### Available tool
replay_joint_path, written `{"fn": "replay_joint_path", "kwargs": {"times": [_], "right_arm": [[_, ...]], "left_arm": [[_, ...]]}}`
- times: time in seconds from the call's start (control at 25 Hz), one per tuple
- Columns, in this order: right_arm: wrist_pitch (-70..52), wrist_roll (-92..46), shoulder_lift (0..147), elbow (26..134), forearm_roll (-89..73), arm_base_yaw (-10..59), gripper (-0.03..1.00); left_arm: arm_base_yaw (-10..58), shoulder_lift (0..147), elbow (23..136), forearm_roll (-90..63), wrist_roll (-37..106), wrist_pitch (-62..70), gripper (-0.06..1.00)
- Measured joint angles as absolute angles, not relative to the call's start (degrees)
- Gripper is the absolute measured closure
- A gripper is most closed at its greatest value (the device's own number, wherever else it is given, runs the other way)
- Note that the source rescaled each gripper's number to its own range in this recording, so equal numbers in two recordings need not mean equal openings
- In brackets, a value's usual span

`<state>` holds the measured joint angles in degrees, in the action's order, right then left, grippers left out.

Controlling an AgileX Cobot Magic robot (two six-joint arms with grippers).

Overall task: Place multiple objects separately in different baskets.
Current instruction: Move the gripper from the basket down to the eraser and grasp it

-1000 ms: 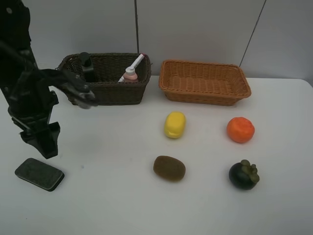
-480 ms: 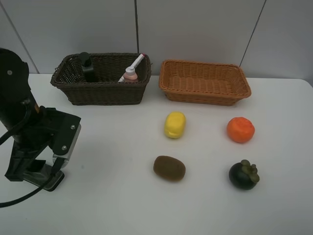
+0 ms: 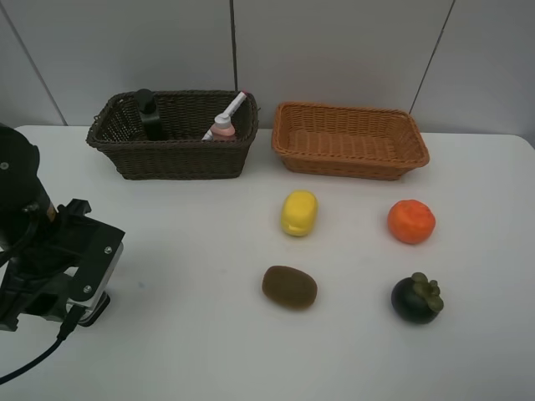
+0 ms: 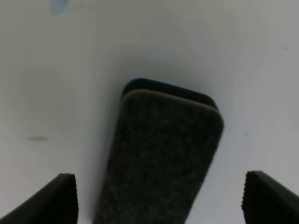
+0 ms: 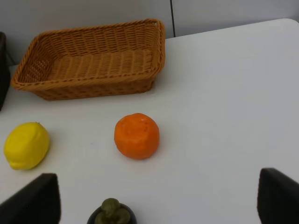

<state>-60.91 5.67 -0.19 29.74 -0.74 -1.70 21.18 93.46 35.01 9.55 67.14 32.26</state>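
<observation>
- The dark eraser block (image 4: 163,154) is seen lying flat on the white surface (image 3: 209,251), at the front left, well apart from both baskets.
- The left pincer (image 4: 166,200) is held straight above the block. Its two tips are spread wide, one on each side of the block, and nothing is held. No touch between tips and block can be seen.
- In the high view the block is mostly hidden under the left arm.
- The step in hand is judged to be the picking up of this block.
- For the next move, the pincer would need to be brought lower and then closed across the block's narrow width.
- The block is low and flat, so the tips would have to go almost down to the surface, or the block may slip out.
- The block would then likely be carried to the dark brown basket (image 3: 180,159) at the back left. A dark green pump bottle (image 3: 149,113), a white-pink marker (image 3: 234,107) and a pink bottle (image 3: 222,127) are already placed in it.
- Just beside it stands the orange-tan basket (image 3: 351,171); nothing is seen inside it.
- A lemon (image 3: 298,212), an orange (image 3: 410,221), a kiwi (image 3: 289,286) and a mangosteen (image 3: 416,299) are left on the surface in front of that basket.
- The right pincer (image 5: 156,200) is spread wide high above the surface, well away from the orange, and nothing is held by it.
</observation>
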Motion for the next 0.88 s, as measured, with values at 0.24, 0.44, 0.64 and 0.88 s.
{"fn": "replay_joint_path", "kwargs": {"times": [0.24, 0.44, 0.64, 0.88], "right_arm": [[-60.91, 5.67, -0.19, 29.74, -0.74, -1.70, -0.03], [-60.91, 5.67, -0.19, 29.74, -0.74, -1.70, -0.03], [-60.91, 5.67, -0.19, 29.74, -0.74, -1.70, -0.03], [-60.91, 5.67, -0.19, 29.74, -0.74, -1.70, -0.03]], "left_arm": [[21.18, 93.46, 35.01, 9.55, 67.14, 30.94, 0.03], [21.18, 93.46, 35.01, 9.55, 68.22, 30.94, 0.03], [21.18, 93.61, 35.01, 9.60, 69.61, 30.87, 0.03], [21.18, 97.51, 35.01, 11.09, 70.15, 29.51, 0.03]]}}
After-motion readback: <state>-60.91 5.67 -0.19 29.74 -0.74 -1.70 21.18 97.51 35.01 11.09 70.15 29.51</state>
